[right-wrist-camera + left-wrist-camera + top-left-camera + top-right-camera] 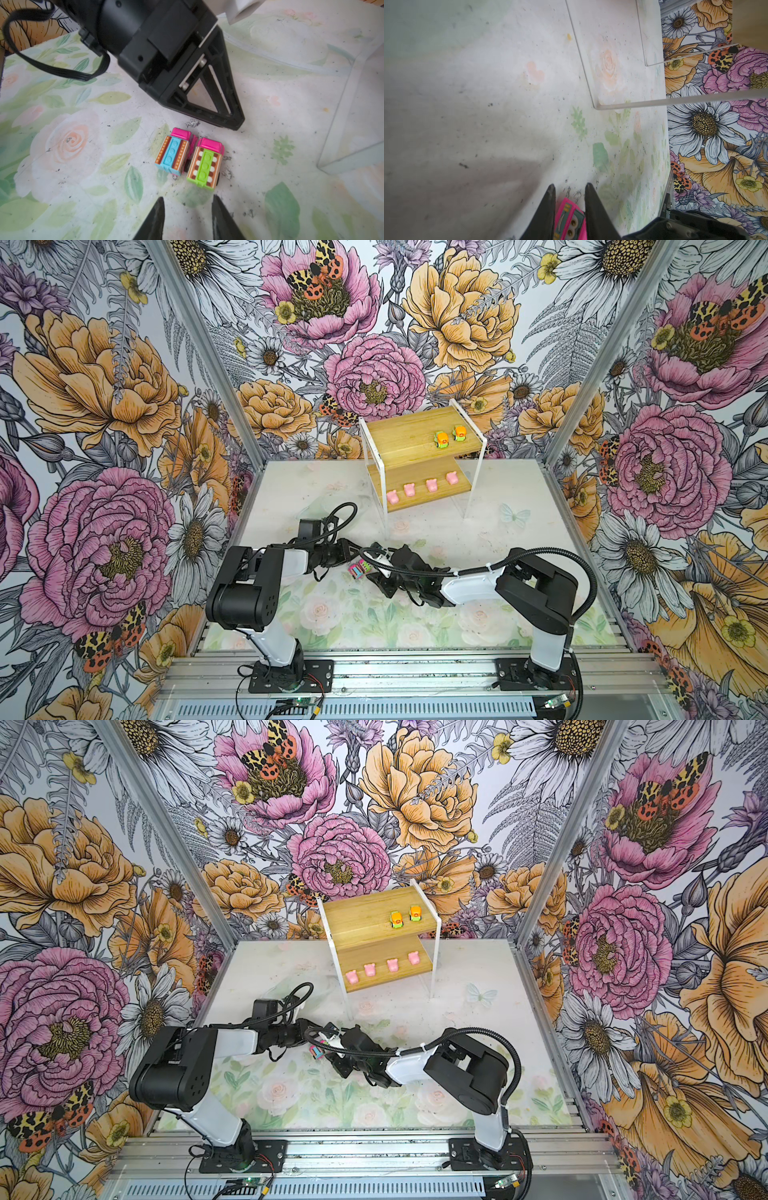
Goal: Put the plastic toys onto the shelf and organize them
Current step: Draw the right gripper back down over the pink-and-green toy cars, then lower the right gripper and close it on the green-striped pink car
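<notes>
Right pincer [188,197], fingers spread with nothing between them, aimed along the worktop [83,187]. Immediately ahead of its tips, on their wheels and all but touching flank to flank, stand the green-striped car [204,164] and the blue-striped car [172,154]; the seam between them falls about on the line of the gap. Both long axes run roughly along the approach, tails toward this pincer and pink cabs away, so the fingers would close across a car's narrow width (a sideways shift seems needed first, and the neighbour leaves the inner finger little room: the likely snag). Just beyond the cabs lies the left pincer [235,123], partly open and holding nothing; the two arms are about equally near. Well apart, toward the back, the shelf [399,435] carries two orange-and-green cars [441,438] at one end of its upper board and four pink pigs [409,489] in a row on the lower; the rest of the upper board is bare.
</notes>
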Action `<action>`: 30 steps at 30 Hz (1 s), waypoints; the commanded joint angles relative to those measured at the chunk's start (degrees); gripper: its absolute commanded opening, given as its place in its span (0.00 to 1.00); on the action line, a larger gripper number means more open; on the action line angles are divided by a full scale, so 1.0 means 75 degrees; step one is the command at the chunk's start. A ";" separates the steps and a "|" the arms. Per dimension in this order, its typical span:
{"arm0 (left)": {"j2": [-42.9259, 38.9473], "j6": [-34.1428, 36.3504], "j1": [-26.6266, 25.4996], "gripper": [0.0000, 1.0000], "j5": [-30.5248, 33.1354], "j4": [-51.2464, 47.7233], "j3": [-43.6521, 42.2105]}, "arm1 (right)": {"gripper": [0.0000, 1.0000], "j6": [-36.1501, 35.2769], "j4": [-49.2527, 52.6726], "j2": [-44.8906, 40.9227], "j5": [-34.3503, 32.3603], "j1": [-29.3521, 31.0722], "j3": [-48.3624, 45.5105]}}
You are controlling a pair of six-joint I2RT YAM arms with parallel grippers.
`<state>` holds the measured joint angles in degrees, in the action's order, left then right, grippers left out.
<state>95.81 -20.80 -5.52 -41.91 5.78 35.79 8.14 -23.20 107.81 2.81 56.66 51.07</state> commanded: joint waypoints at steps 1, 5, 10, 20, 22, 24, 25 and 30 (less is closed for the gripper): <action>0.0136 0.0215 -0.0091 0.27 -0.0191 -0.0107 0.0212 | 0.40 0.0142 -0.0033 0.0176 -0.0152 -0.0097 0.0252; 0.0163 0.0255 -0.0122 0.26 -0.0219 -0.0147 0.0249 | 0.41 0.0214 -0.0087 0.0261 -0.0004 -0.0182 0.0282; 0.0166 0.0300 -0.0182 0.26 -0.0242 -0.0191 0.0278 | 0.41 0.0196 -0.0059 0.0362 0.0313 -0.0196 0.0369; 0.0300 0.0461 -0.0326 0.26 -0.0322 -0.0413 0.0451 | 0.45 0.0250 0.0019 0.0479 0.0410 -0.0186 0.0482; 0.0348 0.0496 -0.0369 0.26 -0.0357 -0.0462 0.0503 | 0.45 0.0253 0.0042 0.0479 0.0403 -0.0189 0.0494; 0.0374 0.0530 -0.0391 0.26 -0.0356 -0.0529 0.0525 | 0.46 0.0261 0.0040 0.0495 0.0379 -0.0196 0.0492; 0.0385 0.0540 -0.0409 0.26 -0.0350 -0.0542 0.0535 | 0.46 0.0261 0.0052 0.0494 0.0365 -0.0196 0.0509; 0.0391 0.0588 -0.0482 0.26 -0.0429 -0.0593 0.0555 | 0.47 0.0277 0.0126 0.0584 0.0377 -0.0191 0.0579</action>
<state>98.13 -17.96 -8.58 -43.22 1.89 38.70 9.61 -22.55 110.56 4.84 55.46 53.67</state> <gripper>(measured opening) 0.263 0.473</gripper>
